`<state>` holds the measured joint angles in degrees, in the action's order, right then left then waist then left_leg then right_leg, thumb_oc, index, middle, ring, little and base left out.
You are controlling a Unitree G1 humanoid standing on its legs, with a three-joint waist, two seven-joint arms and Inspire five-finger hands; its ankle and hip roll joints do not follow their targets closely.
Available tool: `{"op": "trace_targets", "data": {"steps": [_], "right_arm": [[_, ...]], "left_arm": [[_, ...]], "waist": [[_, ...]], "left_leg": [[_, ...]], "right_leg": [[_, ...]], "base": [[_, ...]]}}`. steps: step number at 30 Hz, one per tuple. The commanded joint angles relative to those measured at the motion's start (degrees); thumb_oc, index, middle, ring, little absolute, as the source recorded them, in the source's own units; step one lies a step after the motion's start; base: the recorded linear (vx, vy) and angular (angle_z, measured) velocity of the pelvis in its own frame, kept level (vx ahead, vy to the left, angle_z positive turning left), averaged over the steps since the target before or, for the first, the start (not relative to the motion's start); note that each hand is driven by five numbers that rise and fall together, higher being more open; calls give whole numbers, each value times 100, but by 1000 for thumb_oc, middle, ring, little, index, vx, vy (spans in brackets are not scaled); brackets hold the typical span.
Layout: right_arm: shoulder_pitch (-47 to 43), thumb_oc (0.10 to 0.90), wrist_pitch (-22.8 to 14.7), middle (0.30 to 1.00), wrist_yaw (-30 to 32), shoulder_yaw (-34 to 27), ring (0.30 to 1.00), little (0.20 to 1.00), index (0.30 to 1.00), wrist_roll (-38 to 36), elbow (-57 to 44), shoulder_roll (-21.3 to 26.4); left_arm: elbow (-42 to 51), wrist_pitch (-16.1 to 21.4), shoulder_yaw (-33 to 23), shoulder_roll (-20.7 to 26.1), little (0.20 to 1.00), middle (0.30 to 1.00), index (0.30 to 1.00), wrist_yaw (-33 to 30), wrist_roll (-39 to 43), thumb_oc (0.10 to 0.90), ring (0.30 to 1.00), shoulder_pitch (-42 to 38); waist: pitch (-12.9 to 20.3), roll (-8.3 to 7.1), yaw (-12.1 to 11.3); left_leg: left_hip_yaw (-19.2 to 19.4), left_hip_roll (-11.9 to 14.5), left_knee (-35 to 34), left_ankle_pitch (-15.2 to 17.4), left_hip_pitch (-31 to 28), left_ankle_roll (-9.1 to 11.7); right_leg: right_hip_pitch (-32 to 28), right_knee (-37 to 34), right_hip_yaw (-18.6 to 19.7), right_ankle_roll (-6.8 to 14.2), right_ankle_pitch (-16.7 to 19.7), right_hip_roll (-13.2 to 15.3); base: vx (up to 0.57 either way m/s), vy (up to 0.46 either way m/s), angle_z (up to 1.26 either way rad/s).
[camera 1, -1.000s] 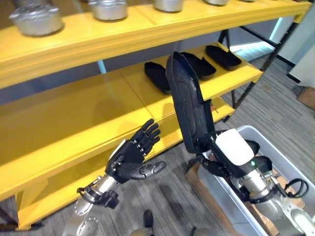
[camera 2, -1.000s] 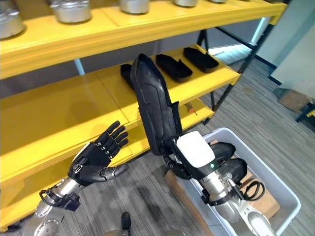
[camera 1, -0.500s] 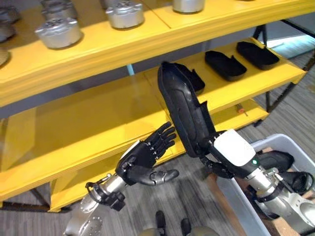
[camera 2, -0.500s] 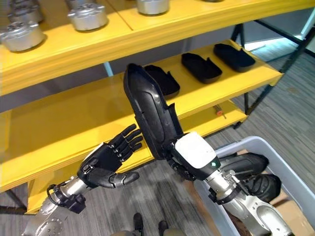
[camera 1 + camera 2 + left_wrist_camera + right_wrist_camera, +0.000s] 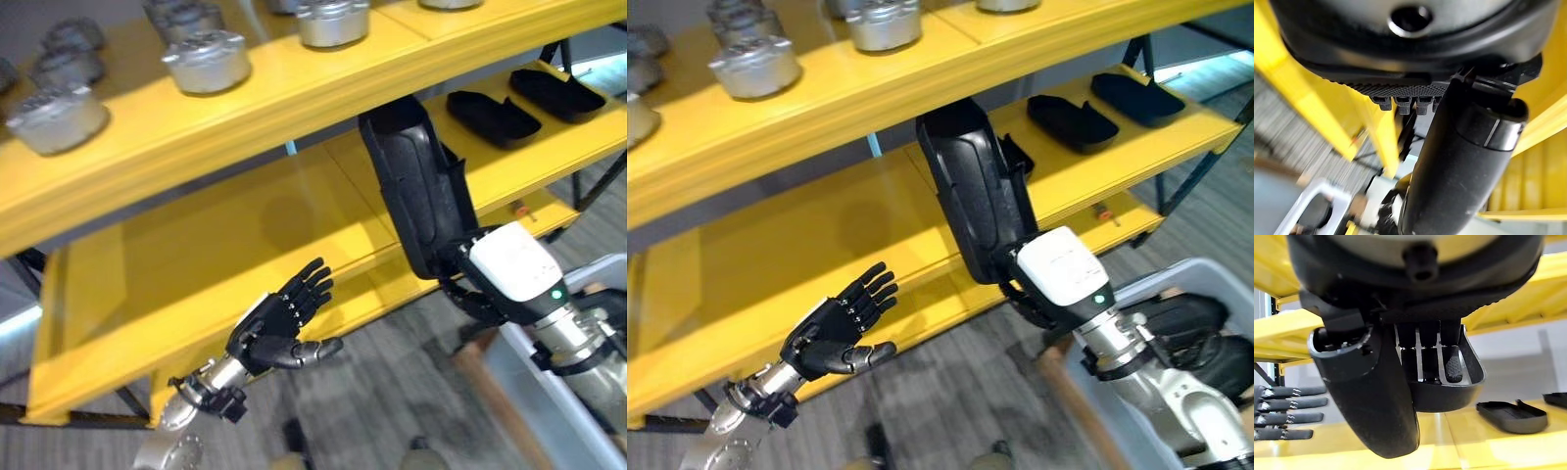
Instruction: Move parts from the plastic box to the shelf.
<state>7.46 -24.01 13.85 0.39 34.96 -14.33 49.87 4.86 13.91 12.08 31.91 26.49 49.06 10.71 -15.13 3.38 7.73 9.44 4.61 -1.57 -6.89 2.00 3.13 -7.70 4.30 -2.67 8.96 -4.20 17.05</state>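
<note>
One long black part (image 5: 972,191), which I judge rigid and light, sits clamped at its lower end in my right robot hand (image 5: 1058,284); left robot hand (image 5: 838,328) spread.

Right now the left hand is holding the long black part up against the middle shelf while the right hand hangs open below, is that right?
Not quite: the hands are swapped. The right hand holds the black part up against the middle shelf; the left hand hangs open below. The right eye view shows it; the right wrist view shows fingers inside the part.
</note>
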Motion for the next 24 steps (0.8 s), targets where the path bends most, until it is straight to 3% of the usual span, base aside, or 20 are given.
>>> {"op": "trace_targets", "data": {"steps": [1, 6, 9, 15, 16, 19, 21, 22, 23, 24], "right_arm": [[-704, 400, 12, 300, 53, 13, 300, 300, 300, -930, -430, -16], [-735, 400, 75, 300, -196, 268, 300, 300, 300, -1140, -167, -395], [-791, 400, 152, 300, -314, 379, 300, 300, 300, -1152, -61, -473], [-958, 400, 360, 300, -346, 571, 300, 300, 300, -1167, 254, -576], [-1087, 400, 490, 300, -359, 702, 300, 300, 300, -1177, 513, -716], [-1147, 400, 616, 300, -290, 793, 300, 300, 300, -1125, 780, -758], [-1163, 400, 779, 300, -238, 801, 300, 300, 300, -1140, 902, -725], [-1165, 400, 788, 300, -260, 794, 300, 300, 300, -1151, 920, -718], [-1294, 400, 950, 300, -273, 878, 300, 300, 300, -1116, 1086, -696], [-1295, 400, 947, 300, -276, 861, 300, 300, 300, -1109, 1129, -675]], "left_arm": [[795, 708, -558, 57, 1000, 1000, 1000, 188, 76, 900, 1000, -207], [782, 895, -705, 39, 1000, 1000, 1000, -137, -295, 900, 1000, -145], [694, 889, -800, 24, 1000, 1000, 1000, -187, -325, 900, 1000, -178], [671, 818, -916, -20, 1000, 1000, 1000, -185, -424, 900, 1000, -171], [660, 644, -992, -64, 1000, 1000, 1000, -46, -361, 900, 1000, -177], [643, 616, -898, -58, 1000, 1000, 1000, 108, -457, 900, 1000, -180], [664, 496, -808, -8, 1000, 1000, 1000, 159, -367, 900, 1000, -282], [668, 480, -798, 4, 1000, 1000, 1000, 149, -348, 900, 1000, -305], [576, 392, -662, -45, 1000, 1000, 1000, 123, -318, 900, 1000, -549], [560, 405, -621, -63, 1000, 1000, 1000, 107, -276, 900, 1000, -576]], "waist": [[520, -141, -244], [591, -378, -486], [610, -458, -594], [603, -551, -827], [551, -591, -949], [494, -598, -903], [507, -600, -803], [505, -600, -780], [449, -633, -652], [455, -645, -638]], "left_leg": [[-107, 358, 81, 664, -369, 31], [-135, 4, 176, 971, -452, -253], [-91, -57, 134, 998, -446, -326], [-21, -136, 119, 1010, -393, -431], [19, -198, 157, 1050, -388, -535], [-246, -265, 96, 1073, -463, -587], [-486, -327, 4, 1072, -487, -591], [-521, -337, -10, 1084, -499, -587], [-786, -359, 16, 1104, -548, -583], [-839, -357, -32, 1093, -565, -569]], "right_leg": [[339, 55, -229, -237, 11, -669], [367, -117, -334, 16, 302, -428], [367, -128, -426, 77, 343, -366], [354, 89, -778, 63, 414, -234], [418, 533, -965, 47, 539, -193], [533, 520, -606, -16, 415, -549], [672, 112, -179, -62, 401, -847], [650, 14, -151, -66, 424, -880], [848, -184, 429, -22, 657, -1080], [821, -284, 479, -36, 684, -1100]], "base": [[197, 442, 22], [87, 263, 6], [27, 148, 0], [2, 89, 7], [30, 36, 2], [54, -29, 12], [76, -93, 49], [150, -244, 96], [140, -231, 125], [131, -247, 116]]}}
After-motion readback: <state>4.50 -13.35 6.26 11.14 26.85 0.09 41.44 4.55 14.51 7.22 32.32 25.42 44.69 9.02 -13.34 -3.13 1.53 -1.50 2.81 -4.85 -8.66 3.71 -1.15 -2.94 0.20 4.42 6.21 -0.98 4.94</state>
